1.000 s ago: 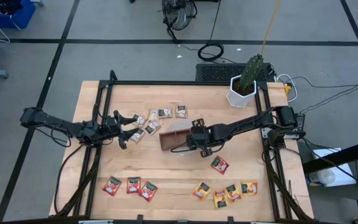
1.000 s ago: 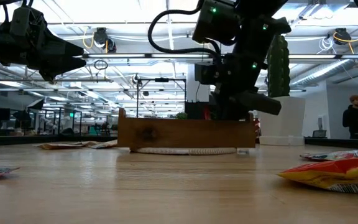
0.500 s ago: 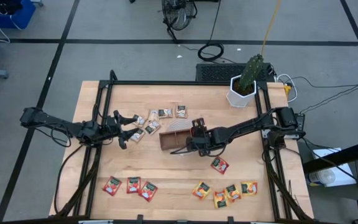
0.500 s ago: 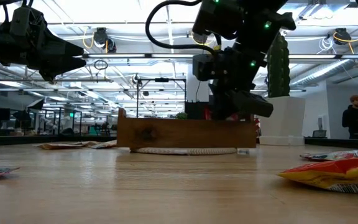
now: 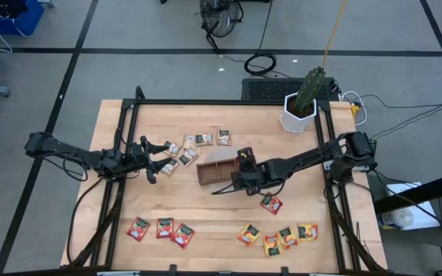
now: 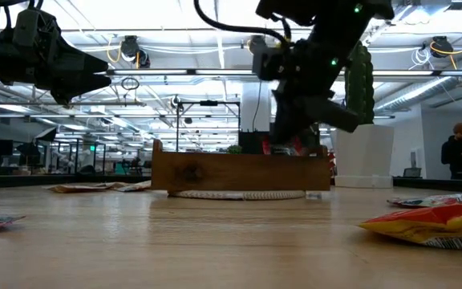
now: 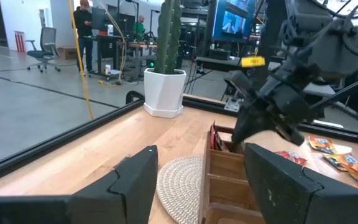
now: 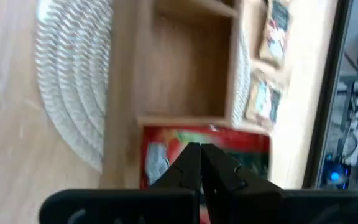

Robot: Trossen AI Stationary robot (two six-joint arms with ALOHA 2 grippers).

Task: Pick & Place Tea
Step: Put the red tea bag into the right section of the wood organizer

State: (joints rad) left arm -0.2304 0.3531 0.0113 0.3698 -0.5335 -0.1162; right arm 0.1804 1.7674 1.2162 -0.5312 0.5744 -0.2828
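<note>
The right pincer [image 8: 199,163] is clenched with its dark fingers [image 8: 188,168] pressed together, poised over the brown three-compartment wooden tray [image 5: 215,173], where a red square tea sachet [image 8: 207,152] lies in the end compartment next to an empty one. The tray rests partly on a round woven rope mat [image 5: 219,156] in the middle of the wooden surface [image 5: 206,215]. The left pincer [image 5: 162,152] waits released beside the pale beige sachets with dark labels [image 5: 203,139], while more red sachets [image 5: 159,228] and the orange-yellow sachets [image 5: 278,236] lie along the near edge, one red sachet [image 5: 272,203] apart near the tray.
</note>
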